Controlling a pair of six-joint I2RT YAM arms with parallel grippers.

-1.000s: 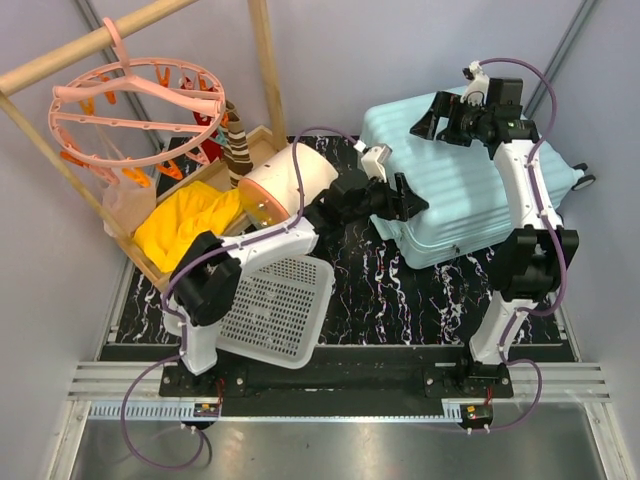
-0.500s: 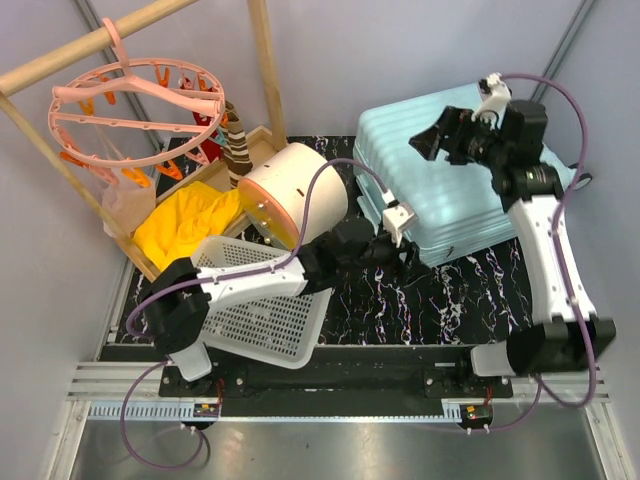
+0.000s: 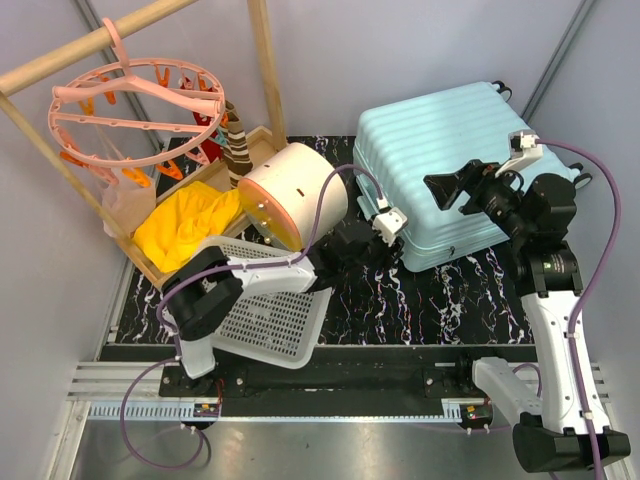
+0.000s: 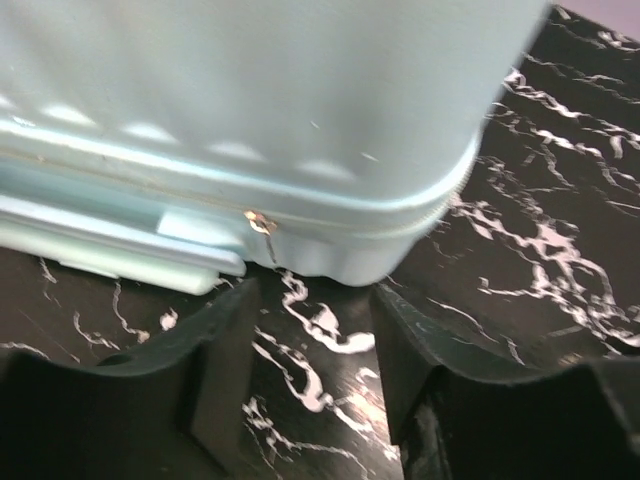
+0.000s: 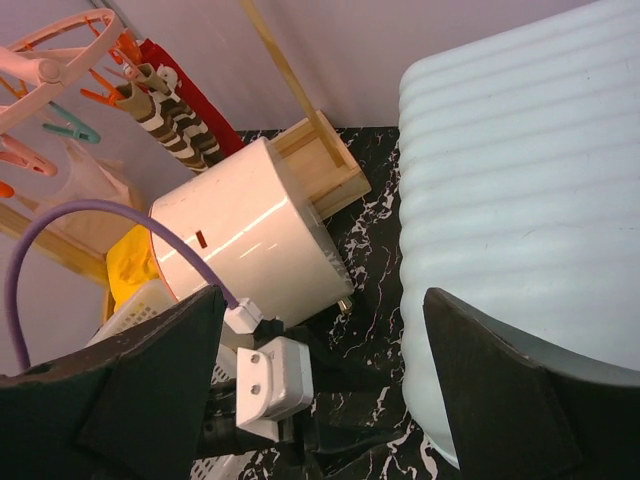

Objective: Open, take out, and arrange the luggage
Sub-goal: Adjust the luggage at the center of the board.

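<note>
The pale mint-blue ribbed suitcase [image 3: 450, 170] lies flat and shut at the back right of the black marbled mat [image 3: 430, 300]. My left gripper [image 3: 398, 252] is open and empty, low on the mat at the suitcase's front left corner. In the left wrist view the suitcase's seam and a small metal zip pull [image 4: 260, 224] sit just beyond the fingertips [image 4: 230, 330]. My right gripper [image 3: 447, 186] is open and empty, held above the suitcase's lid. In the right wrist view the ribbed lid [image 5: 520, 190] fills the right side.
A cream-and-orange rounded drawer box [image 3: 290, 195] lies left of the suitcase. A white perforated basket [image 3: 270, 305] sits at front left under the left arm. A wooden crate with yellow cloth [image 3: 185, 225] and a pink peg hanger [image 3: 130, 95] stand at the back left.
The left gripper has dropped down and pulled back to the suitcase's front left corner. The right arm has swung from the suitcase's far edge up over the middle of its lid.
</note>
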